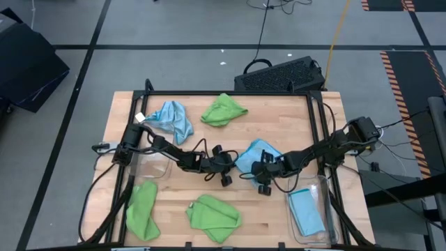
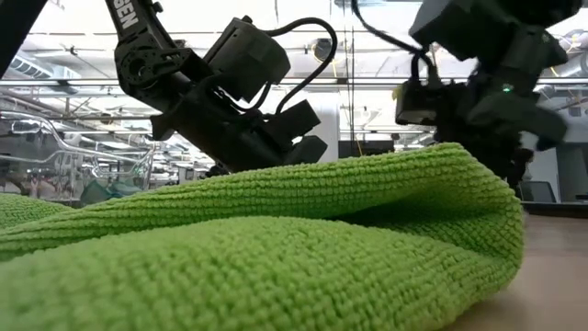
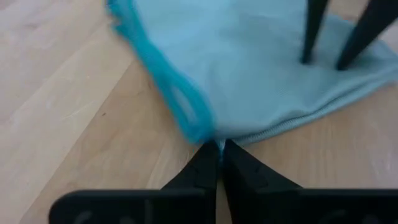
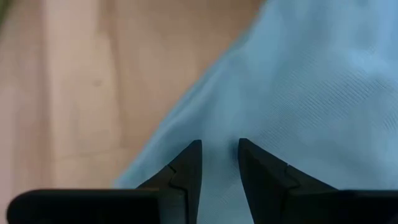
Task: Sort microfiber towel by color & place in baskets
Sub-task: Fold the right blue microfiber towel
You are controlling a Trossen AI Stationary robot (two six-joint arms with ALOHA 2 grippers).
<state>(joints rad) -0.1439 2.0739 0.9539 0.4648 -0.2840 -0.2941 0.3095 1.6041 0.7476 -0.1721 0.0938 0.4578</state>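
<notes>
Blue towel (image 3: 249, 68) edge in left end effector (image 3: 219, 149)

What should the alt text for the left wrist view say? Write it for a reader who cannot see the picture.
The left gripper is shut on the edge of a light blue towel lying on the wooden table. Farther off, the right gripper presses two dark fingers down on the same cloth.
</notes>
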